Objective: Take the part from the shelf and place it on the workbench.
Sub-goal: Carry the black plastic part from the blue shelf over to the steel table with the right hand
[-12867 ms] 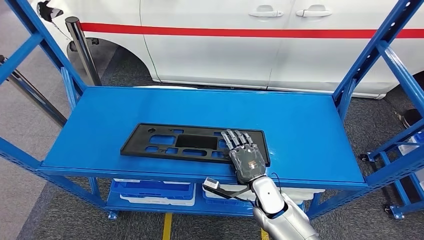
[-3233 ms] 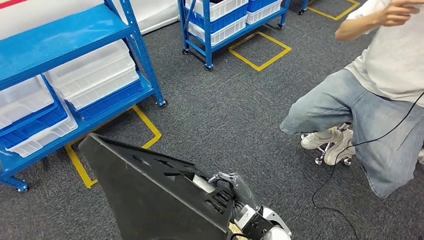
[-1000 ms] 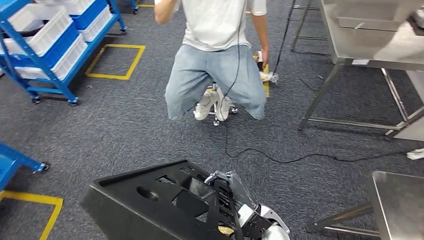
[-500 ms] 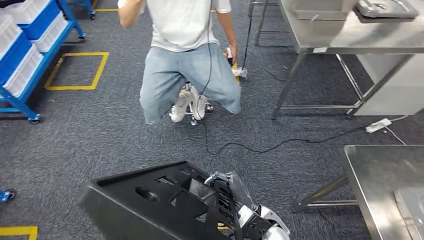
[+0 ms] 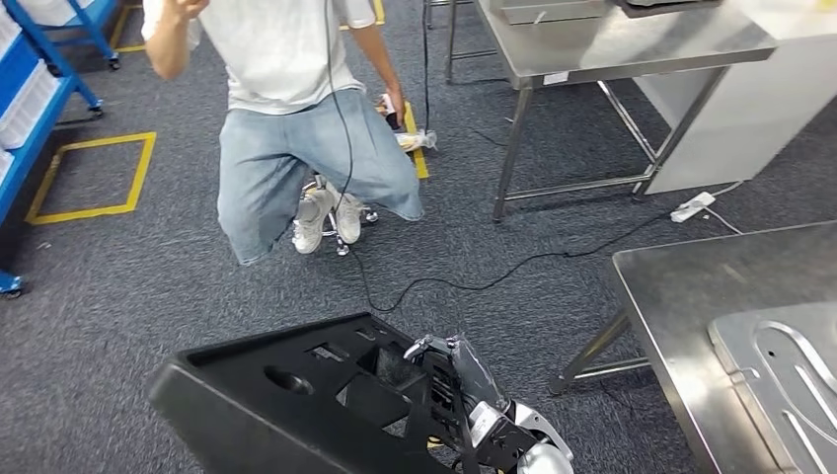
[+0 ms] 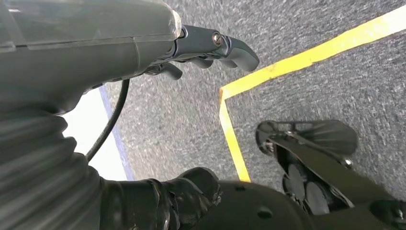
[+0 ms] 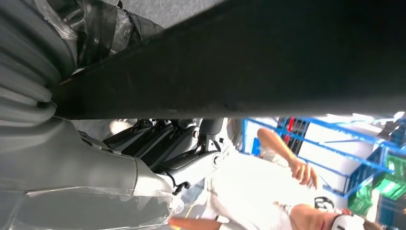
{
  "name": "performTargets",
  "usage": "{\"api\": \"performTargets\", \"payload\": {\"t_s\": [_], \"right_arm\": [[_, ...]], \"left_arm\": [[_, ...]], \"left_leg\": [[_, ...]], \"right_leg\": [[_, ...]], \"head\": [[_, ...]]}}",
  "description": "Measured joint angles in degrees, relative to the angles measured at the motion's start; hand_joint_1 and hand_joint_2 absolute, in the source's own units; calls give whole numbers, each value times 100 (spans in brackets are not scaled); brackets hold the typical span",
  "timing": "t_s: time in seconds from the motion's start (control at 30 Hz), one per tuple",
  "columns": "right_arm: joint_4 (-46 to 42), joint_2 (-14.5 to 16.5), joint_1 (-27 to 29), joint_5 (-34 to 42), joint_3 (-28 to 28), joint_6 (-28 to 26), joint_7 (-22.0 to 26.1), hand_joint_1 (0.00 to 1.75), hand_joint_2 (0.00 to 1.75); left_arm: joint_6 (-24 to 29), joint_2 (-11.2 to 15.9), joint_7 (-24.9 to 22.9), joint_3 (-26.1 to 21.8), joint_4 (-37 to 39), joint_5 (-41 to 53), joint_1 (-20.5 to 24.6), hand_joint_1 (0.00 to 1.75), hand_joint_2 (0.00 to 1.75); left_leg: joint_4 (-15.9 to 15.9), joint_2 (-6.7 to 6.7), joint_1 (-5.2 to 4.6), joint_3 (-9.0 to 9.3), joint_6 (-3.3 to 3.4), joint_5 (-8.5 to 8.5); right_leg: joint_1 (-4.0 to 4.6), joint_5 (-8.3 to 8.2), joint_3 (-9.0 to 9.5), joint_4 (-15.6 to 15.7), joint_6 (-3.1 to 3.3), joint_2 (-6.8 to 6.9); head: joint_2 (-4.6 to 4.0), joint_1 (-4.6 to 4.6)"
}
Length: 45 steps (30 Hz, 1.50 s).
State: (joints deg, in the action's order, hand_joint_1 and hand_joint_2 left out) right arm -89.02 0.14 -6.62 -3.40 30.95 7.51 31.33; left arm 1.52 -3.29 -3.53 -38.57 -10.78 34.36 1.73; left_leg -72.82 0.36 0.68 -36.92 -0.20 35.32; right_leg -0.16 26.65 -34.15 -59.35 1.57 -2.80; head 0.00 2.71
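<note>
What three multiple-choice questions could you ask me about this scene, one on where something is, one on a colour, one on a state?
1. Where is the steel workbench in the head view?
A. right of the robot
B. behind the seated person
C. under the panel

2. What colour is the tape line on the floor?
A. red
B. white
C. yellow

3. What is the right hand doing?
A. hanging empty
B. gripping the black panel
C. resting on the workbench

Answers: 1 A, its top fills the lower right corner. 2 C, a yellow strip crosses the grey carpet. 3 B, its fingers curl over the panel's edge.
</note>
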Motion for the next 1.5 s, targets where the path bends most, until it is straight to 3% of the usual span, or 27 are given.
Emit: {"api": "performTargets", "payload": {"t_s": [0.03,0.1,0.17,0.23,0.3,0.37,0.43,0.47,0.5,0.57,0.63,0.67,0.77,0.83,0.9,0.93,1.0,1.07,1.1,1.13,1.2,1.27,1.33,1.4,1.43,1.47,1.5], "right_arm": [[8,11,-28,1,0,-4,-9,175,175],[24,43,-97,6,0,-17,-20,175,175],[40,73,-148,10,0,-31,-26,175,175],[57,86,-165,13,0,-44,-30,175,175],[65,87,-177,14,0,-57,-30,175,175],[74,88,-202,14,0,-66,-29,175,175],[98,89,-211,14,0,-68,-31,175,175],[112,88,-207,14,0,-68,-33,175,175],[122,88,-203,14,0,-68,-35,175,175],[130,88,-202,14,0,-69,-38,175,175],[127,89,-206,14,0,-70,-38,175,175],[127,89,-207,15,0,-70,-38,175,175],[125,89,-200,16,0,-72,-37,175,175],[122,92,-202,16,0,-72,-35,175,175],[124,98,-203,16,0,-72,-34,175,175],[126,101,-198,16,0,-72,-35,175,175],[128,102,-187,16,0,-72,-36,175,175],[128,104,-184,16,0,-72,-37,175,175],[127,105,-186,16,0,-72,-38,175,175],[126,108,-188,16,0,-72,-39,175,175],[126,111,-189,14,0,-72,-43,175,175],[126,111,-183,12,0,-72,-47,175,175],[125,110,-184,12,0,-75,-51,175,175],[125,109,-187,12,0,-78,-55,175,175],[126,109,-183,12,0,-78,-57,175,175],[127,108,-175,12,0,-78,-61,175,175],[128,107,-166,12,0,-78,-64,175,175]], "left_arm": [[-3,9,3,-7,0,1,-3,0,175],[-9,34,9,-18,0,2,-8,0,175],[-15,49,13,-25,-1,3,1,0,175],[-18,52,16,-28,-2,4,30,0,175],[-20,58,18,-30,-2,5,40,0,175],[-20,63,18,-31,-2,7,19,0,175],[-20,67,18,-33,-2,9,1,0,175],[-21,67,18,-34,-2,10,-3,0,175],[-21,68,17,-34,-2,13,1,0,175],[-21,67,15,-34,-2,17,14,0,175],[-21,66,9,-34,-2,23,19,0,175],[-20,66,7,-34,-2,28,22,0,175],[-17,66,2,-35,-2,44,45,0,175],[-15,68,1,-36,-2,45,46,0,175],[-15,67,-1,-36,-1,46,34,0,175],[-16,66,-1,-36,-1,46,28,0,175],[-15,67,-1,-36,0,46,16,0,175],[-14,71,-1,-36,-1,50,7,0,175],[-15,73,-3,-36,-1,54,1,0,175],[-16,75,-4,-36,-1,58,-1,0,175],[-20,74,-7,-36,-1,63,4,0,175],[-22,73,-7,-36,-2,73,21,0,175],[-26,74,-7,-36,-2,93,20,0,175],[-28,76,-7,-36,-2,105,-2,0,175],[-30,76,-8,-36,-2,108,-9,0,175],[-31,77,-8,-36,-2,109,-15,0,175],[-32,78,-8,-36,-2,110,-14,0,175]], "left_leg": [[324,-50,0,132,20,-226],[1070,-299,4,436,69,-567],[1390,-457,-6,563,100,-646],[1439,-365,-5,580,145,-685],[1521,-221,19,592,226,-749],[1568,-67,17,587,282,-784],[1565,89,3,571,294,-785],[1562,166,0,568,293,-782],[1559,238,0,569,289,-778],[1543,356,-2,582,266,-756],[1510,453,-30,592,216,-721],[1499,501,-43,596,188,-708],[1490,606,-41,626,102,-670],[1214,381,-13,528,47,-453],[525,86,9,222,11,-77],[155,34,11,47,-1,64],[-113,14,13,-102,-7,30],[453,-61,27,125,1,-387],[834,-208,41,285,3,-556],[1134,-338,54,408,13,-670],[1339,-490,55,482,48,-693],[1362,-364,51,483,122,-730],[1410,-214,59,488,218,-772],[1432,-64,41,477,278,-788],[1431,11,29,468,289,-787],[1431,86,19,463,291,-786],[1430,159,11,462,293,-783]], "right_leg": [[-1,0,2,-11,-1,-73],[-5,-5,-15,-38,-19,-205],[-20,-32,-58,-44,-77,-312],[-30,-70,-90,-22,-157,-407],[-8,31,-161,-138,-218,-238],[-2,370,-398,-665,-259,80],[-32,681,-697,-1361,-301,200],[-46,704,-754,-1519,-318,217],[-56,619,-702,-1458,-329,235],[-56,267,-310,-761,-317,375],[3,69,30,-105,-249,616],[32,55,90,34,-214,685],[37,35,81,84,-129,540],[-9,-10,99,136,-62,419],[-25,-32,99,148,-27,300],[-24,-35,95,142,-22,235],[-20,-33,91,113,-22,86],[-28,-18,87,70,-41,-68],[-26,-7,74,41,-62,-136],[-23,0,49,11,-91,-201],[-23,-14,-9,-17,-161,-307],[-43,-39,-44,-12,-234,-392],[-34,102,-146,-201,-286,-211],[-24,463,-424,-807,-317,100],[-29,633,-590,-1176,-330,174],[-34,724,-706,-1450,-337,207],[-38,708,-728,-1533,-338,223]], "head": [[0,0],[0,2],[0,2],[0,1],[0,16],[0,36],[0,43],[0,43],[0,43],[0,43],[0,42],[0,41],[0,39],[0,37],[0,33],[0,32],[0,32],[0,31],[0,32],[0,33],[0,34],[0,33],[0,50],[0,67],[0,66],[0,67],[0,67]]}}
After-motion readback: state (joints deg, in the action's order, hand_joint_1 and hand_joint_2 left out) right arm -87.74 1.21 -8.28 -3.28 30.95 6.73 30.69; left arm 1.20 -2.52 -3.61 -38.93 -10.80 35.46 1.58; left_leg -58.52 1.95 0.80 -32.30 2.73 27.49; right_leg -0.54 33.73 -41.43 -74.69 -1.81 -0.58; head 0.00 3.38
